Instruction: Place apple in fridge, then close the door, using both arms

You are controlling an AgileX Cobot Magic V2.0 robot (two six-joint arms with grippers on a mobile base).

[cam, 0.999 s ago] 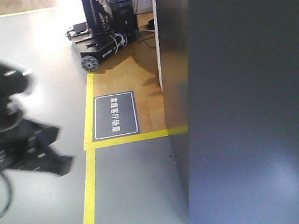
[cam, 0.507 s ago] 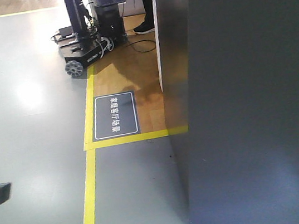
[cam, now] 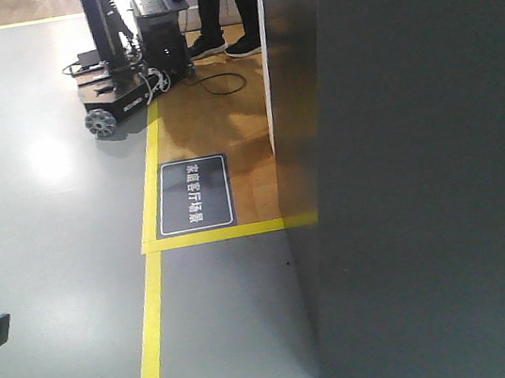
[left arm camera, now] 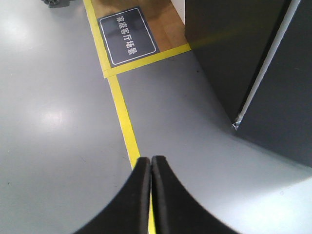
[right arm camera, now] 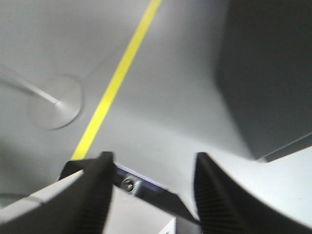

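Two sets of fingers: left gripper (left arm camera: 151, 165) pressed together, empty, the door (left arm camera: 292, 83) edge ahead to its right; right gripper (right arm camera: 151, 190) spread apart, empty. No apple is visible. Door likely rigid, heavy; push its flat face.

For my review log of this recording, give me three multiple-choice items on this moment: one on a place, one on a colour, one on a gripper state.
1. Where is the dark floor sign?
A. Inside the corner of the floor tape
B. On the fridge
C. Under the left gripper

2. What colour is the floor tape?
A. Blue
B. Yellow
C. Red

3. How do the two grippers stand?
A. Both open
B. Left open, right shut
C. Left shut, right open

Answers:
1. A: the floor sign lies inside the corner of the floor tape.
2. B: it is yellow.
3. C: the left gripper has its fingers together; the right gripper shows a wide gap.
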